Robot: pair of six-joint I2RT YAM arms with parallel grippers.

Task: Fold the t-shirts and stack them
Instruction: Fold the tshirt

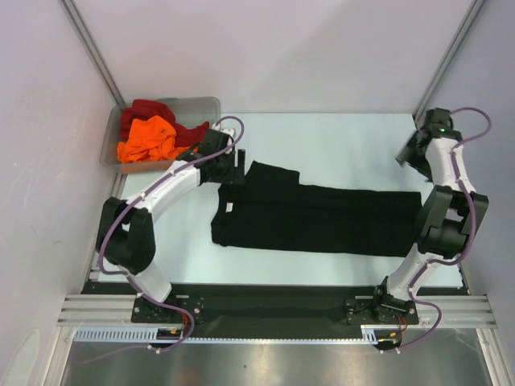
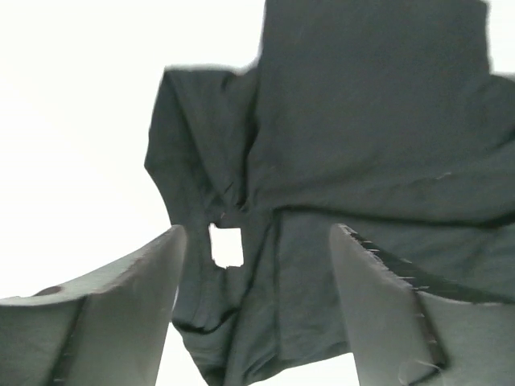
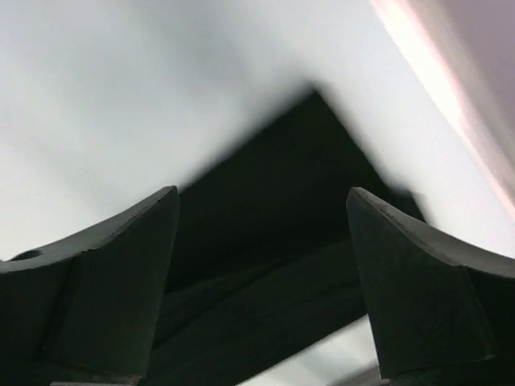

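Black t-shirt [image 1: 322,219] — folded strip across mid-worktop [image 1: 346,137], long axis left–right, collar end left. Left gripper [image 1: 231,165] at collar end, right gripper [image 1: 409,154] beyond hem end — both spread wide, empty; left nearer.

This looks like a robot lab, not a home. A pale table [image 1: 346,141] sits inside plain white walls [image 1: 265,48]. Metal bars [image 1: 92,48] stand at the table's far corners. A left arm [image 1: 161,191] and a right arm [image 1: 447,217], both trailing wires, are bolted to a metal rail [image 1: 96,310] at the table's near edge.
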